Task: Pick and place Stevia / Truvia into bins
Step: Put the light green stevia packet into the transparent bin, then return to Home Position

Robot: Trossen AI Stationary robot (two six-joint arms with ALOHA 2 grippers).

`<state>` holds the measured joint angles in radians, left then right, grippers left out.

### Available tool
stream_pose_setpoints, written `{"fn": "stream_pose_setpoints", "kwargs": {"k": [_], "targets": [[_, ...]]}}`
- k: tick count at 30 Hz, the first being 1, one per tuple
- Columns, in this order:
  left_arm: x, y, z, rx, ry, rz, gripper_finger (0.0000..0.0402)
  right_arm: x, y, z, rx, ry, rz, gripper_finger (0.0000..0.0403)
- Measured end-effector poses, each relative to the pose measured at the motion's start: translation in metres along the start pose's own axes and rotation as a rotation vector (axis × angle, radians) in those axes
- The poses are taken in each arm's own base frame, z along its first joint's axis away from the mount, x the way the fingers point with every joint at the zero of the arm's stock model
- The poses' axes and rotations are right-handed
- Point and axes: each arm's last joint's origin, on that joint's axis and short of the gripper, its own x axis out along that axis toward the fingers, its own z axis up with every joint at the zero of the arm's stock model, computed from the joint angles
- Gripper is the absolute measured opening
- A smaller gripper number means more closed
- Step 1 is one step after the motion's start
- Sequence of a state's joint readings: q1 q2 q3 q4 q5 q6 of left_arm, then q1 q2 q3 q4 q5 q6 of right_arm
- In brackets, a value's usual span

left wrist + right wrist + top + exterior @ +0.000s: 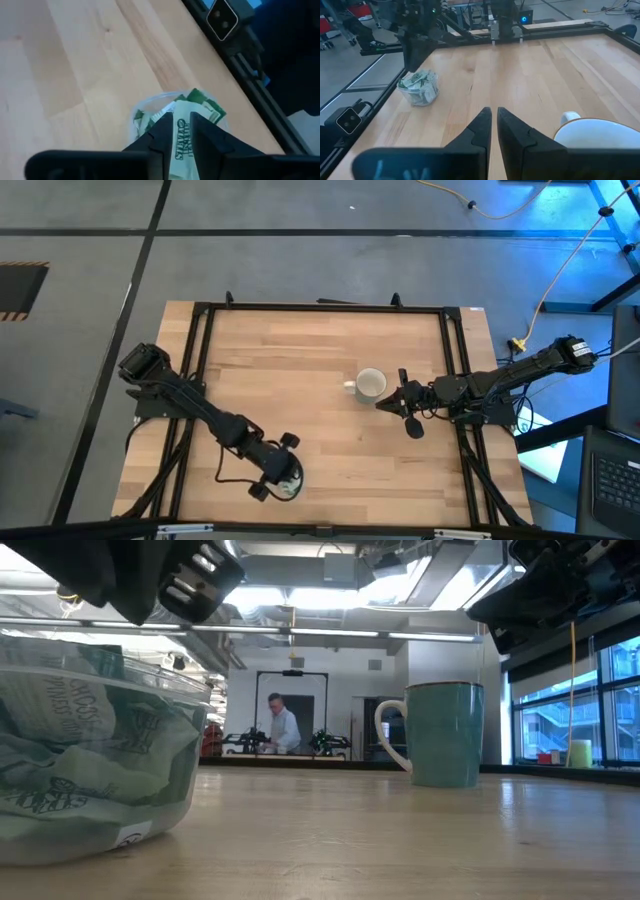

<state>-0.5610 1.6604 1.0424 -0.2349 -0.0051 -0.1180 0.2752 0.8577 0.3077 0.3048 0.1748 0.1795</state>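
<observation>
Table (300,370): pale wooden top inside a black frame, seen whole in the high view

Dish (287,483): small, round, clear plastic, near the table's front edge on the left arm's side. In the low view it stands close to the camera (95,765), heaped with crumpled green-and-white sachets; in the right wrist view it shows far off across the table (419,87), also full

Sachets (200,105): green and white, piled in the dish, several corners rising above its rim. One sachet (183,145) with green lettering lies in the dish below the left claw's two fingers

Left gripper (182,132): right above the dish, pointing down into it. Its fingers (160,135) sit a sachet's width apart with nothing between them. They stand clear of the paper. In the high view this gripper (283,476) overlaps the dish; in the low view its dark body hangs just above the dish's rim

Right gripper (494,122): above bare wood just beside the mug, well apart from the dish. Its fingers are almost together, a thin gap between the tips, nothing in them

Mug (370,385): teal outside and white inside, upright, near the table's middle, handle turned away from the right gripper

Background, low view: a person (284,726) in a light shirt far back in the room
</observation>
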Motion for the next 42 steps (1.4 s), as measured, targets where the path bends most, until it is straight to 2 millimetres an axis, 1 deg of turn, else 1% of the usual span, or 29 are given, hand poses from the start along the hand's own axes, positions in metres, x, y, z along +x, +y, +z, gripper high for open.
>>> {"fn": "stream_pose_setpoints", "kwargs": {"k": [4,12,15,17,22,27,30,33,35,37,42], "targets": [[0.005,0.0,-0.003,0.003,0.025,0.002,0.0049,0.0,0.0,0.0,0.0,0.001,0.0,0.0035],[0.035,0.001,-0.019,0.002,0.133,-0.035,0.0036,0.0,0.0,0.0,0.002,0.002,0.0,0.0035],[0.036,0.002,-0.02,0.0,0.14,-0.034,0.0036,0.0,0.0,0.0,0.002,0.003,-0.001,0.0035],[0.032,0.003,-0.02,-0.005,0.142,-0.032,0.0036,0.0,0.0,0.0,0.002,0.003,-0.001,0.0035],[0.004,0.007,-0.008,-0.034,0.084,-0.027,0.0035,0.0,0.0,0.0,0.002,0.002,0.0,0.0035],[-0.034,0.012,0.006,-0.001,-0.022,-0.007,0.0035,0.0,0.0,0.0,0.023,-0.001,-0.001,0.0035],[-0.058,0.022,0.005,0.008,-0.013,0.071,0.0035,-0.003,-0.001,0.003,0.084,-0.034,-0.038,0.0035],[-0.078,0.034,0.004,0.029,-0.068,0.113,0.0035,-0.01,-0.002,0.008,0.061,-0.063,-0.042,0.0035],[-0.089,0.043,-0.001,0.052,-0.131,0.13,0.0035,-0.018,-0.003,0.011,0.04,-0.077,-0.039,0.0035],[-0.1,0.056,-0.011,0.036,-0.179,0.171,0.0035,-0.026,-0.004,0.014,0.024,-0.1,-0.052,0.0035],[-0.124,0.09,-0.049,-0.024,-0.278,0.346,0.0035,-0.045,-0.016,0.021,-0.004,-0.162,-0.151,0.0035]]}}
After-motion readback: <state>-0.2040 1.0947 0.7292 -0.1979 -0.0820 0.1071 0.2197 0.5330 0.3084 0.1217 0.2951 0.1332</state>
